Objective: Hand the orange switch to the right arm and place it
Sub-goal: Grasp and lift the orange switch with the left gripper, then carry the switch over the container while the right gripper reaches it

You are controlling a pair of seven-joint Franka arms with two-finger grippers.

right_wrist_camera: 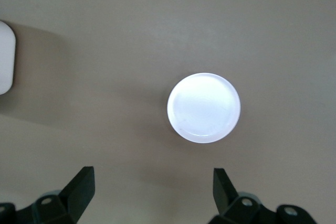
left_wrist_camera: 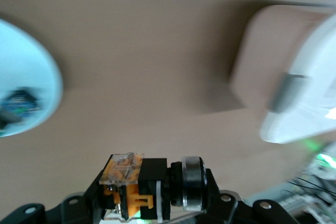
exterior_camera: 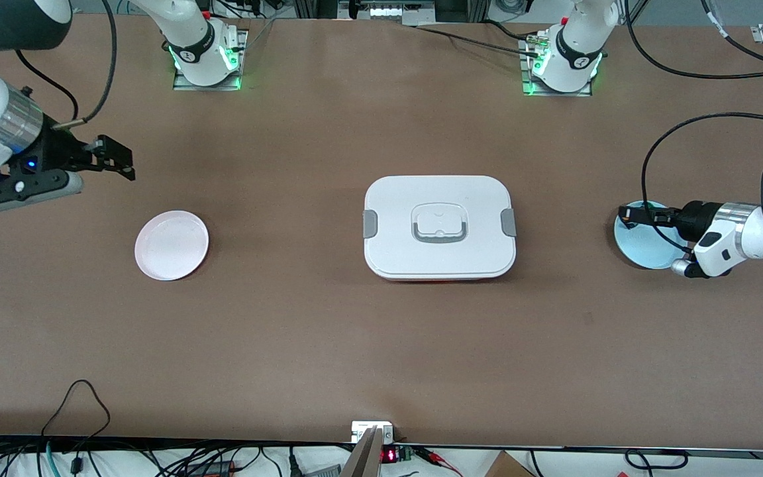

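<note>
Table top [exterior_camera: 328, 344] looks like matt brown board, pretty smooth. White box [exterior_camera: 439, 226] is smooth plastic with grey plastic clips, slight sheen. Pink plate [exterior_camera: 171, 245] and blue plate [exterior_camera: 640, 248] look like glossy plastic. Orange switch [left_wrist_camera: 149, 192] has a clear plastic top and a shiny metal ring.

On the brown bench [exterior_camera: 328, 344] there were two round shallow plates: one pale pink plate [exterior_camera: 171, 245] at nine o'clock and one light blue plate [exterior_camera: 640, 248] at three o'clock. One white rectangular lidded plastic box [exterior_camera: 440, 227] with grey side clips sat at the centre. There were two small switch parts: one black-and-orange cylindrical switch [left_wrist_camera: 149, 188] and one dark-and-blue part [left_wrist_camera: 18, 104] on the blue plate. Two white robot arms, each with one claw.
</note>
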